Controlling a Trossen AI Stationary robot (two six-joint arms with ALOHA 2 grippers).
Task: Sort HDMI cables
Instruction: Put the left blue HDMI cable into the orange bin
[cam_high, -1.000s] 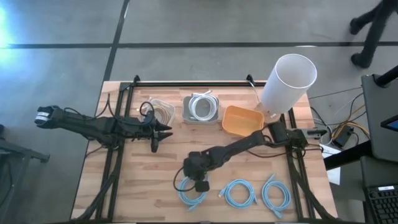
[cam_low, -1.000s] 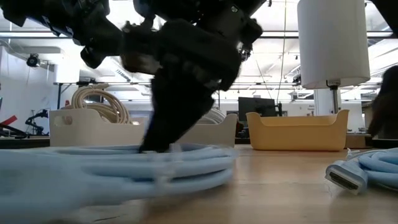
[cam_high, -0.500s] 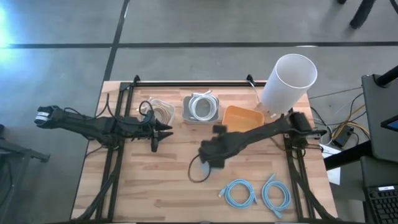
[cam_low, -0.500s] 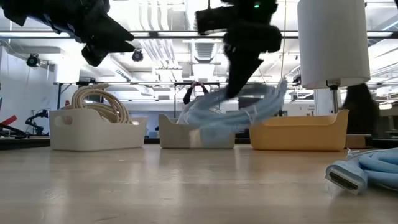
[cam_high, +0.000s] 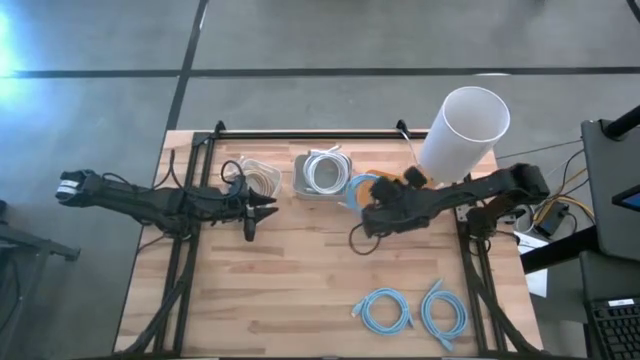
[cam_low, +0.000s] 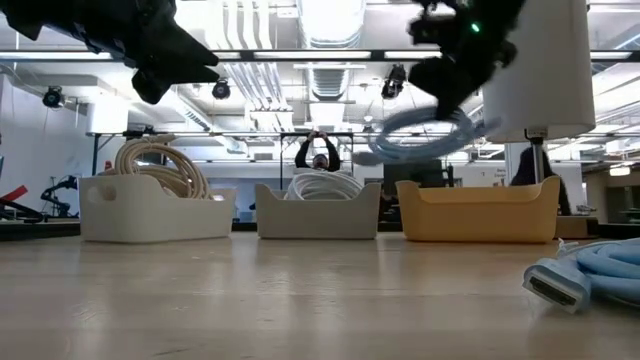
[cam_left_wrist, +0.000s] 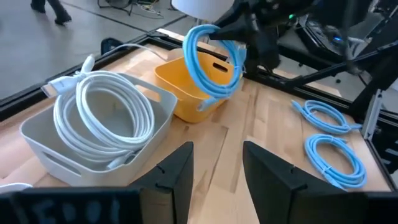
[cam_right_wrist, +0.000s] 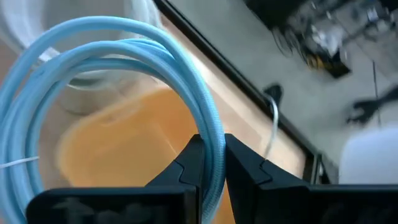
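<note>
My right gripper (cam_high: 372, 207) is shut on a light blue cable coil (cam_high: 358, 188) above the near-left rim of the orange bin (cam_high: 398, 186). The same coil (cam_left_wrist: 211, 59) shows in the left wrist view and the coil (cam_low: 425, 135) in the low view. Two more light blue coils (cam_high: 385, 312) (cam_high: 442, 315) lie flat near the table's near edge. A white coil (cam_high: 322, 172) sits in the grey bin, and a beige coil (cam_high: 258, 176) in the left bin. My left gripper (cam_high: 266, 210) waits open, in front of the beige bin. My right gripper pinches several strands of the blue coil at one side of its loop (cam_right_wrist: 210, 140) between its two fingers (cam_right_wrist: 186, 163). The coil is lifted clear and hangs tilted from the fingers, over the orange bin's rim (cam_low: 470, 190).
A tall white cylinder (cam_high: 462, 128) stands at the table's far right corner, just behind the orange bin. The three bins line the far edge. Bare wood lies between the bins and the two blue coils. A cable plug (cam_low: 555, 285) lies close to the low camera.
My right gripper has picked the blue coil off the table near the near edge, raised it and carried it toward the far right, to above the orange bin. The coil, flat on the wood a second ago, now hangs clear.
</note>
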